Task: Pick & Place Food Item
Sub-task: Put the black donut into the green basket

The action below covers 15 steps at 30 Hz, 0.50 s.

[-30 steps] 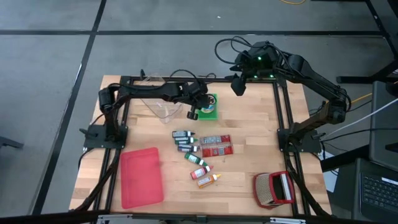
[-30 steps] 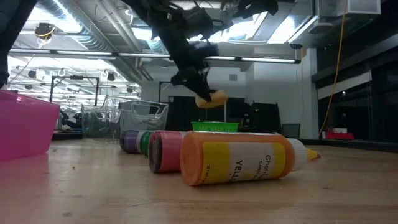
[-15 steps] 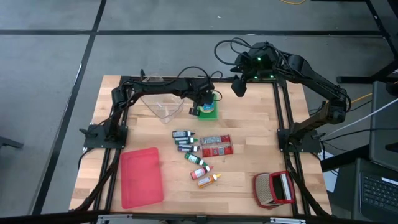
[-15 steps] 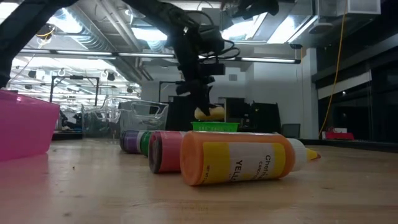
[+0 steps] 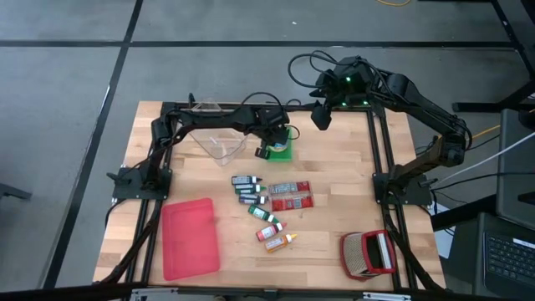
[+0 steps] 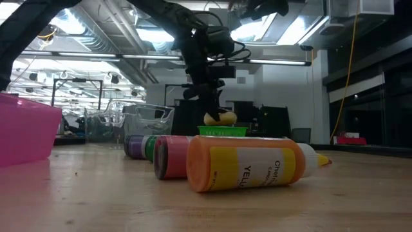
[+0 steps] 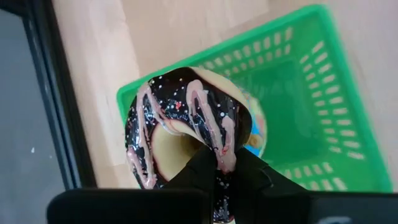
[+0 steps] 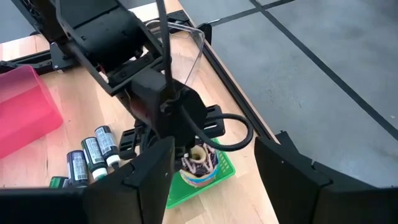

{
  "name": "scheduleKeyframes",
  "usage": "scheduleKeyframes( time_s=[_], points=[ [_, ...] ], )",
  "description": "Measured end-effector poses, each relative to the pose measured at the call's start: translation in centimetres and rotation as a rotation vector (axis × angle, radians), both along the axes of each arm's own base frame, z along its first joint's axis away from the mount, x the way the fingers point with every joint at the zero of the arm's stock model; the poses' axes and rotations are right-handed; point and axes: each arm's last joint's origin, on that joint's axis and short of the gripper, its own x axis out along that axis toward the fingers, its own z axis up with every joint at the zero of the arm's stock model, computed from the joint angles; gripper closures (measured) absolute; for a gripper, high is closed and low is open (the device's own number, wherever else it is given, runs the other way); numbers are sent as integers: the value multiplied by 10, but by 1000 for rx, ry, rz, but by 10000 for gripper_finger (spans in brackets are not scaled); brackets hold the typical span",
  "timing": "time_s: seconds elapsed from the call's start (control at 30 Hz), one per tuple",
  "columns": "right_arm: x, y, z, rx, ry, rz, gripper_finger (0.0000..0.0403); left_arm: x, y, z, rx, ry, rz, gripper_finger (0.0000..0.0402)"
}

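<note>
Wooden tabletop [image 5: 334, 167] under two dark arms: the left gripper [image 7: 219, 177] pinches a chocolate-iced doughnut [image 7: 186, 127] by its rim, holding it just above the green basket [image 7: 311, 118], seemingly to lower it in. The right gripper [image 5: 320, 115] waits spread, empty, beyond the basket (an orange bottle [image 6: 248, 164] nearby reads "YELL", partly).

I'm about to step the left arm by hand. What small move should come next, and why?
Probably open the left gripper to release the doughnut. Its fingers are shut on the doughnut's rim, directly above the green basket, and the low view shows the doughnut right at the basket's rim. The right gripper waits open, off to the side.
</note>
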Motion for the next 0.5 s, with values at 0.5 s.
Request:
scheduleKeyframes(
  time_s=[0.5],
  points=[
    [0,0,0,8,-2,4,176,2,-3,-5,0,14,5,356]
  ],
)
